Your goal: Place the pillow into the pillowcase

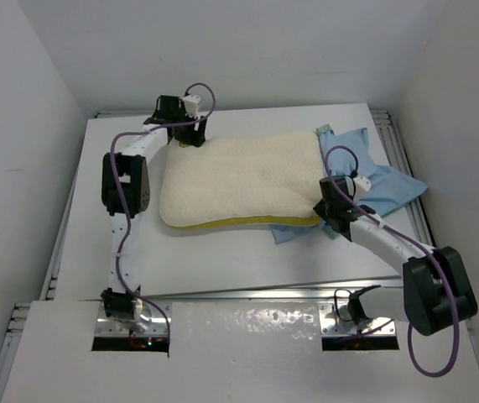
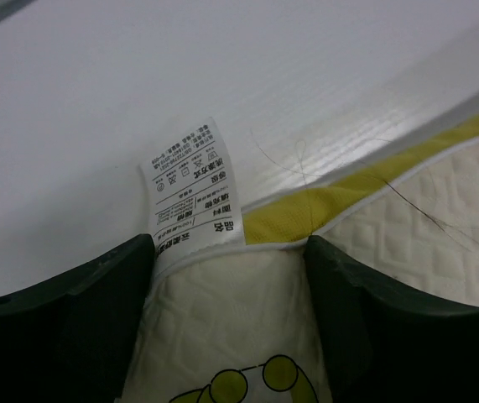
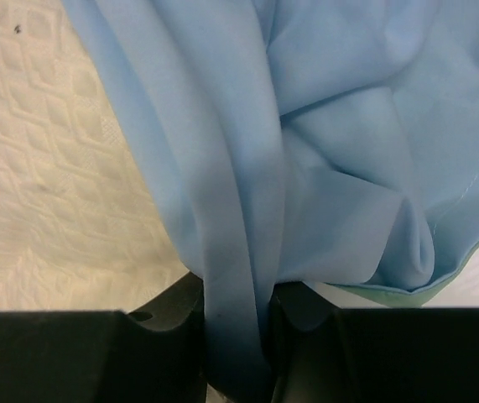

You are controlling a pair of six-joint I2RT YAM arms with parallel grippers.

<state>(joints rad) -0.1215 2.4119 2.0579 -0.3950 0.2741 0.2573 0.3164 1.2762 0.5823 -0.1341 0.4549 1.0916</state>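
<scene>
Shows the pillow (image 1: 243, 180) flat on the middle of the table (image 1: 105, 252), long side left to right, its right end lying on the crumpled pillowcase (image 1: 382, 189), which spills toward the right edge. Looks light, plump and springy, likely to sag and bulge if lifted by one corner; probably best taken at a corner or along the yellow seam (image 2: 306, 210), where the padding thins. Reads the pillowcase as thin, limp and probably slippery; calls for a hold on the hem of its mouth, not a stray fold. Has the left gripper (image 2: 226, 260) at the far left corner, by the care label (image 2: 193, 189), jaws wide with the corner filling the gap; cannot tell whether pinching yet. Has the right gripper (image 3: 239, 315) nearly closed, nipping a fold of blue pillowcase at the pillow's near right corner. Offers a smooth white tabletop, good for sliding; boxed in by plain walls (image 1: 247, 50) left, far and right, with little spare room on the right
</scene>
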